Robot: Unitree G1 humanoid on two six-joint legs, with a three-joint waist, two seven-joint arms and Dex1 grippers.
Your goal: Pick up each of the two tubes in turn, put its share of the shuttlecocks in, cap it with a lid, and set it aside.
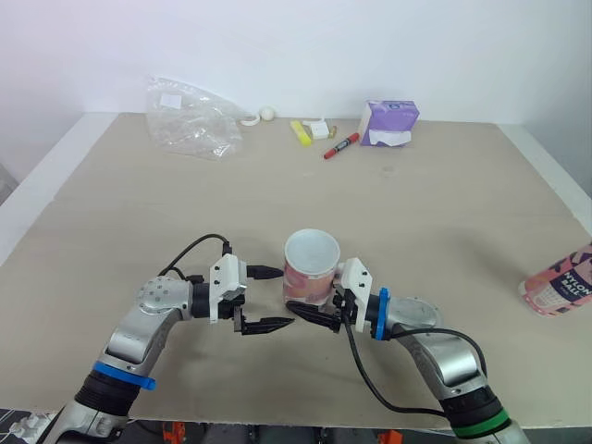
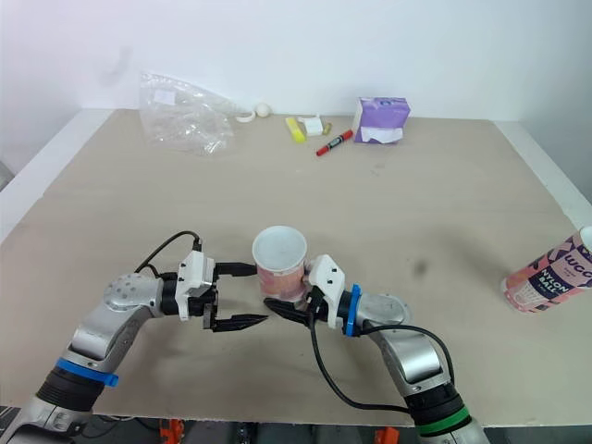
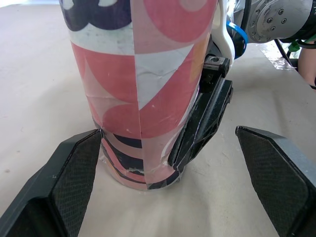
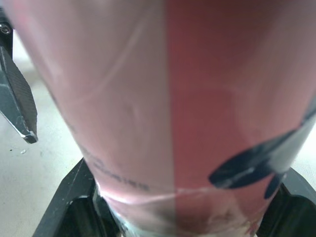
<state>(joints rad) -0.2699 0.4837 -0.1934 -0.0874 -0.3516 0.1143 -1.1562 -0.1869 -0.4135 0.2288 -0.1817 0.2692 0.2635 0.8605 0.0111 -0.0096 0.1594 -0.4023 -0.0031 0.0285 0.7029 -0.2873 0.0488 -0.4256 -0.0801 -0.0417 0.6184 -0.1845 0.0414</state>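
The left gripper point(image 1: 277, 298) stood wide open, one finger touching the upright tube point(image 1: 312, 264) on the table point(image 1: 444, 213). The right gripper point(image 1: 314, 310) clamped the tube's base. Gripped so low, the tube could tip if that finger nudged it.

Left gripper point(image 1: 286, 298), right gripper point(image 1: 313, 310) crowd tube point(image 1: 310, 280); far side seemingly open.

Both forearms angle inward, wrists facing each other; left gripper point(image 1: 268, 300) fingers spread wide; right gripper point(image 1: 309, 307) fingers clamped round base of tube point(image 1: 311, 266).
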